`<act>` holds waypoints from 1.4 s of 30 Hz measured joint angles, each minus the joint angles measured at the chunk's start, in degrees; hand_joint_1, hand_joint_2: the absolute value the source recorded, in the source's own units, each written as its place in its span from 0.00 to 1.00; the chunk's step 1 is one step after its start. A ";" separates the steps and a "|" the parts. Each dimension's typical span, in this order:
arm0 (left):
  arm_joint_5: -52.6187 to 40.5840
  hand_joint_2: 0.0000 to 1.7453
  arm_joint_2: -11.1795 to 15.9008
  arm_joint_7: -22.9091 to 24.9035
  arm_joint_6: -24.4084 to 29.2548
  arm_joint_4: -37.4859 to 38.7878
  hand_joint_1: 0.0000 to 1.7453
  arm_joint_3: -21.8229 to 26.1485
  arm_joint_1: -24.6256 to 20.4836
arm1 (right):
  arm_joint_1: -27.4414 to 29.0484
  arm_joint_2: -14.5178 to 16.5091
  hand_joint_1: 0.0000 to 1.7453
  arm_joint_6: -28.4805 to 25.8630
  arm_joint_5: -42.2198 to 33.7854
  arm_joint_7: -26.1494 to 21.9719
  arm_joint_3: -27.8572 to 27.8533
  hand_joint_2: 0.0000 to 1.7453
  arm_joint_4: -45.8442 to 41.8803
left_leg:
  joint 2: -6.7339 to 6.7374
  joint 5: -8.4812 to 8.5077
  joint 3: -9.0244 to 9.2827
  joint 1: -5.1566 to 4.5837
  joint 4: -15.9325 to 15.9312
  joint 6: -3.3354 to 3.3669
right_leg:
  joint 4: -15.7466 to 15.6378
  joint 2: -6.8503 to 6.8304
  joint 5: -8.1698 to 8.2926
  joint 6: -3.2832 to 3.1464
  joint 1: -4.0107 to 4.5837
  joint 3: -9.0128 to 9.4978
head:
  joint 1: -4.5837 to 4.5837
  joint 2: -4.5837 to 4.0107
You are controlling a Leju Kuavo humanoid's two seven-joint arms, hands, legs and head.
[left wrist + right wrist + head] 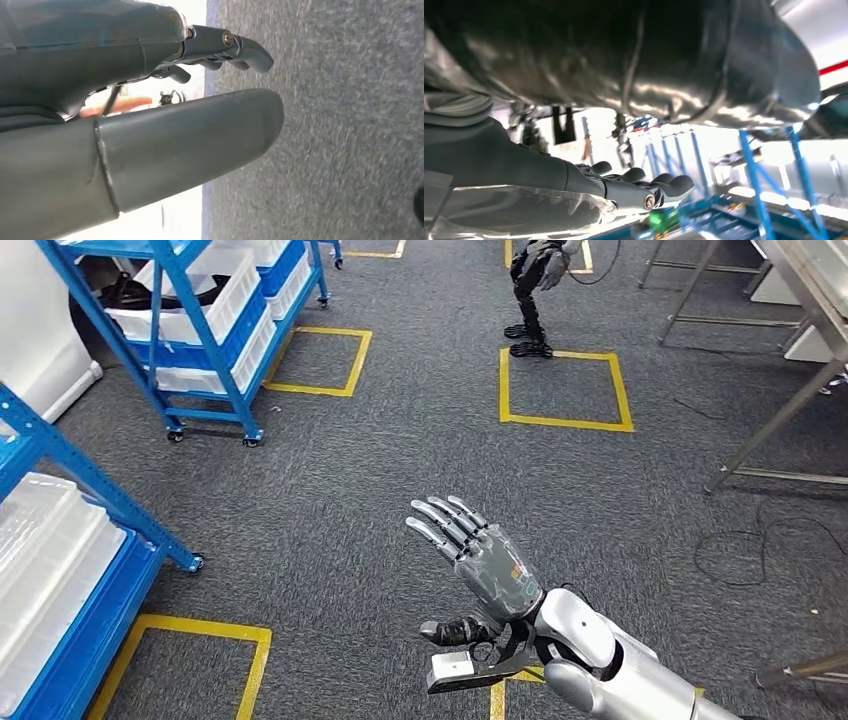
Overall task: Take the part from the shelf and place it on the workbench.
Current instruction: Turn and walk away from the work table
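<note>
Looking down from the head camera, I read no labels or writing anywhere. My right hand (478, 552) is raised over grey carpet (330, 490), fingers spread, holding nothing. My left hand (150, 100) hangs above carpet, fingers extended, empty. Blue shelves (200, 330) with white bins (40, 550) stand left; yellow floor squares (565, 387) lie ahead. I cannot make out the part.

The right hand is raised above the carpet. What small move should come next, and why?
Probably turn left toward the nearest blue shelf. In the head view the right hand looks empty, with its fingers spread above the carpet. The shelf's white bins lie off to its left, not in front of it.
</note>
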 joint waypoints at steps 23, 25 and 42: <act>0.55 0.00 -3.28 7.48 4.07 -1.59 0.00 -4.62 -2.47 | 6.81 0.81 0.00 1.79 0.12 -0.90 -3.93 0.00 -2.78 | -7.04 6.51 8.00 -0.22 -15.56 1.09 | 1.27 6.40 -0.08 1.46 -0.45 -0.63 | 0.03 0.00; 0.83 0.00 -3.40 7.36 4.25 -1.59 0.00 -4.63 -2.48 | 7.16 1.05 0.00 2.09 0.37 -0.97 -4.19 0.00 -3.26 | -4.13 4.76 6.83 -0.40 -13.19 0.66 | 0.77 4.90 0.15 0.56 -0.60 -0.40 | 0.01 0.00; 2.26 1.00 -3.54 4.81 4.58 -1.59 0.00 -4.73 -3.05 | 10.36 2.53 0.00 2.98 0.92 -0.78 -5.39 0.00 -4.59 | -0.09 6.32 9.50 -0.36 -16.52 2.60 | 7.97 1.19 -5.10 2.64 -0.29 -2.42 | 0.04 0.00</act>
